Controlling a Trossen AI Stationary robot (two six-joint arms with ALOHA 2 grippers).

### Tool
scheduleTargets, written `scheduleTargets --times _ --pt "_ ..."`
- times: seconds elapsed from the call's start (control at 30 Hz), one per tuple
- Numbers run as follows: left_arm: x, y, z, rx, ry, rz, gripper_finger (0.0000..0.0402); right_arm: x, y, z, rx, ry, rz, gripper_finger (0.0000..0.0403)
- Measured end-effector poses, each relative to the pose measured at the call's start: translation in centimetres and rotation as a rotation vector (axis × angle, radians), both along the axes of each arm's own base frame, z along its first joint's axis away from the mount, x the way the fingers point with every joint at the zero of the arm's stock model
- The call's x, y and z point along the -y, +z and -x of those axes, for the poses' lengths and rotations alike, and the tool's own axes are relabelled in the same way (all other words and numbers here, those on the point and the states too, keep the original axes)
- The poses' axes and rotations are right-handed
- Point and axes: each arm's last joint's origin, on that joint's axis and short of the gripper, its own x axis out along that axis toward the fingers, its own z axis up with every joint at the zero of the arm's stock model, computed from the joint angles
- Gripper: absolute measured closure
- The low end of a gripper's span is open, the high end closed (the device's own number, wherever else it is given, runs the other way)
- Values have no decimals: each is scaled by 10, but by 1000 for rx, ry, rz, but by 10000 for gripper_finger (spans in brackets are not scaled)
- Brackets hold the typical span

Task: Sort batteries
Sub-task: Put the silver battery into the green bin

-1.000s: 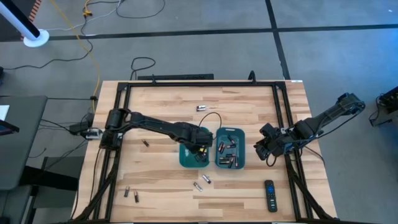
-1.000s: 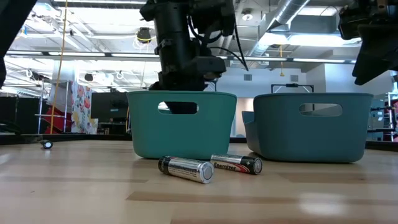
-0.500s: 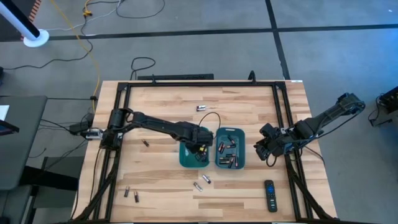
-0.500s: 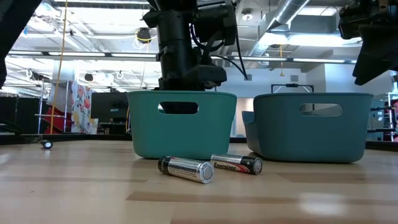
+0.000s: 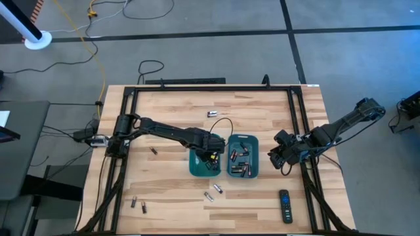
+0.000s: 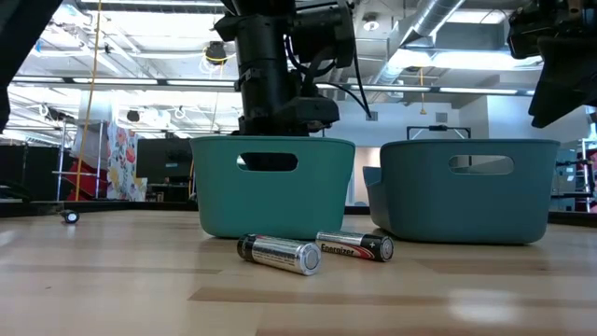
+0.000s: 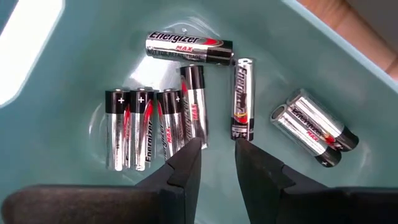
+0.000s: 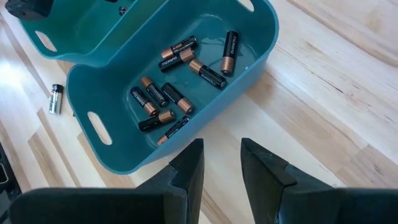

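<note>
Two teal bins stand side by side mid-table. The left bin (image 5: 203, 162) holds several silvery-white batteries (image 7: 158, 121) lying on its floor. The right bin (image 5: 242, 158) holds several dark, copper-ended batteries (image 8: 180, 65). My left gripper (image 7: 217, 149) is open and points down into the left bin, just above the silvery cells, with nothing between its fingers. My right gripper (image 8: 221, 149) is open over bare wood, right of the right bin (image 8: 186, 118). Loose batteries (image 5: 213, 192) lie on the table near the bins; two of them (image 6: 312, 251) show in the low view.
More loose batteries lie near the table's far edge (image 5: 212, 113), left of the bins (image 5: 153, 150) and at the near left (image 5: 138, 204). A black remote control (image 5: 285, 206) lies near the near right corner. A black frame (image 5: 210, 88) borders the table.
My left gripper has shifted slightly above the left bin, then held still. Nothing else has moved.
</note>
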Motion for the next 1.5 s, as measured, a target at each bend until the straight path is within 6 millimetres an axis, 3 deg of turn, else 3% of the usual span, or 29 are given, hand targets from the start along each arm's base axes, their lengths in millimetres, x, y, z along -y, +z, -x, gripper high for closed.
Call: scheduleTargets --times 0.57,0.97,1.23,1.5 --pt "-5 34 8 85 12 0 306 0 0 0 0 12 8 280" --pt "-34 109 39 287 -16 -44 305 0 0 0 1 12 8 280" --pt "-76 139 61 352 9 -101 305 0 0 0 1 12 8 280" --pt "-151 137 79 341 -82 -129 305 0 0 0 1 12 7 280"
